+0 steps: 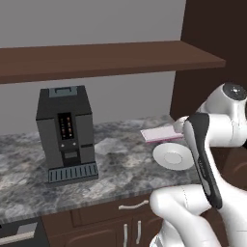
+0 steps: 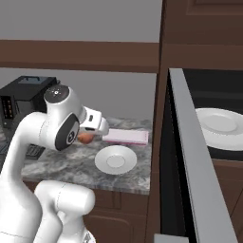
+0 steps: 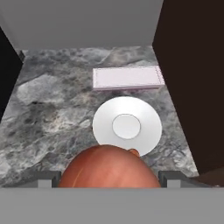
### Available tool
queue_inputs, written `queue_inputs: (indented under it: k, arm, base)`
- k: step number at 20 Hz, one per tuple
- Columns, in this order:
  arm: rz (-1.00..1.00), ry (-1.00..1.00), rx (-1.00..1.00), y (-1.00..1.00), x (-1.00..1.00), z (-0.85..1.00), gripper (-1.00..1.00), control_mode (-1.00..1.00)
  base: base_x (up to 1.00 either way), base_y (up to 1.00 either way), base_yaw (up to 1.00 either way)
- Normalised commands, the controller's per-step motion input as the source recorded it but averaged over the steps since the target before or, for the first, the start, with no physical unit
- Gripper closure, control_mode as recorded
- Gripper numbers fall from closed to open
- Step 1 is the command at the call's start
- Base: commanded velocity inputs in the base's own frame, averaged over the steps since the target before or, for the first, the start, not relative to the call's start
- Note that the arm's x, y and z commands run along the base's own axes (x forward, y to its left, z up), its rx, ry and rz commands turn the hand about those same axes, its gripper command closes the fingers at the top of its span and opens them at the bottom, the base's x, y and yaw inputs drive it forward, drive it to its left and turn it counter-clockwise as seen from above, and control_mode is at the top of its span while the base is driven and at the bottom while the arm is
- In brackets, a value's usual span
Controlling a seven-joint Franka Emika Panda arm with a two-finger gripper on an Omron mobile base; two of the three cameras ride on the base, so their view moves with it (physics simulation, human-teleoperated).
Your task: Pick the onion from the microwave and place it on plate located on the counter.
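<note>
Gripper (image 3: 109, 186) pinching the onion (image 3: 108, 168) hangs over the counter (image 3: 52, 118), plate (image 3: 127, 126) just ahead of it, toward the back wall.

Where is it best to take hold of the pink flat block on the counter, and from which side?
Across its short width, from above. The pink block lies flat on the counter, long and thin, just behind the plate. The gripper already holds the onion.
</note>
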Motion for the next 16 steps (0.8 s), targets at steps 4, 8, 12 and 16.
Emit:
queue_inputs:
  k: [4, 8, 12, 16]
  arm:
    - [0.05, 0.17, 0.0, -0.14, 0.74, -0.61, 1.0, -1.0]
    - [0.07, 0.13, 0.0, -0.06, 0.61, -0.53, 1.0, -1.0]
    - [0.03, 0.13, 0.0, 0.0, 0.51, -0.41, 1.0, -1.0]
    - [0.02, 0.08, 0.0, -0.13, 0.28, -0.45, 1.0, -1.0]
  base:
    - [0.0, 0.0, 0.0]
    - [0.0, 0.0, 0.0]
    - [0.0, 0.0, 0.0]
    - [0.0, 0.0, 0.0]
